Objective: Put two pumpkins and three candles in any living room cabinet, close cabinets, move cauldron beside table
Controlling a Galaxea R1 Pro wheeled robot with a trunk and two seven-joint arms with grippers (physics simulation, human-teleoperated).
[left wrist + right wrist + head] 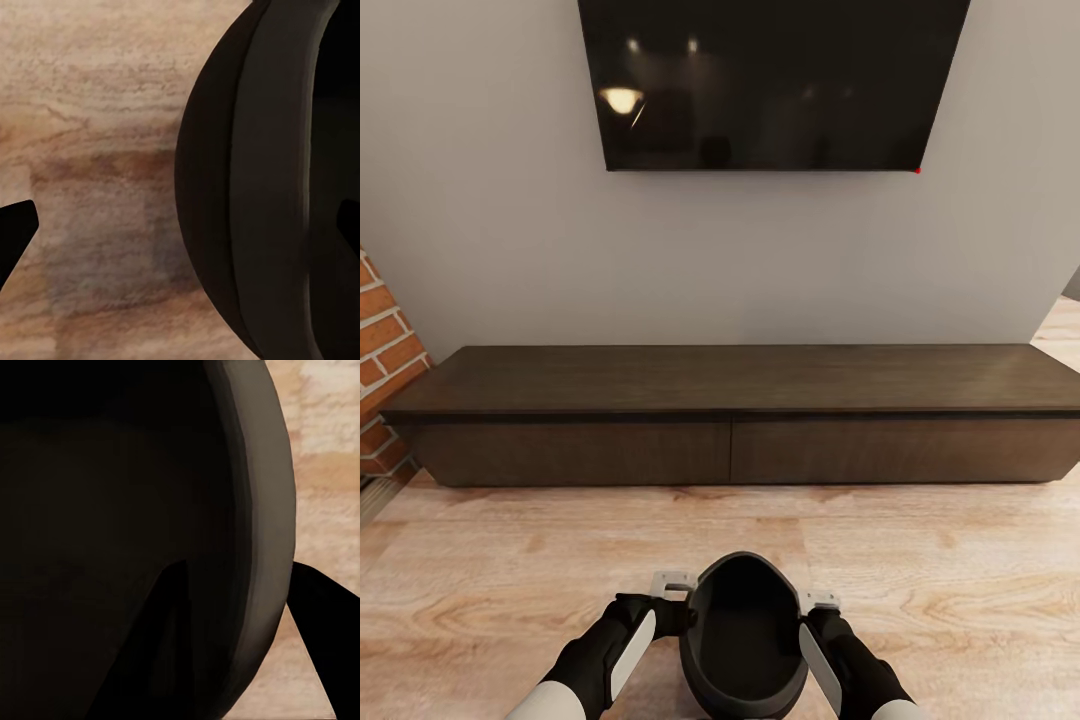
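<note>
Claws come first: the left gripper point(672, 592) and the right gripper point(822, 606) each sit at a side of the black cauldron point(745, 640), the right pinching its rim and the left wide open around it, one finger inside and one outside. The cauldron is held low over the wood floor point(510, 560), in front of the cabinet point(730, 415), whose drawers look closed. Above the cabinet hangs a TV point(770, 80). I think the cauldron step is in hand. Next, carry it away from the cabinet to find the table.
</note>
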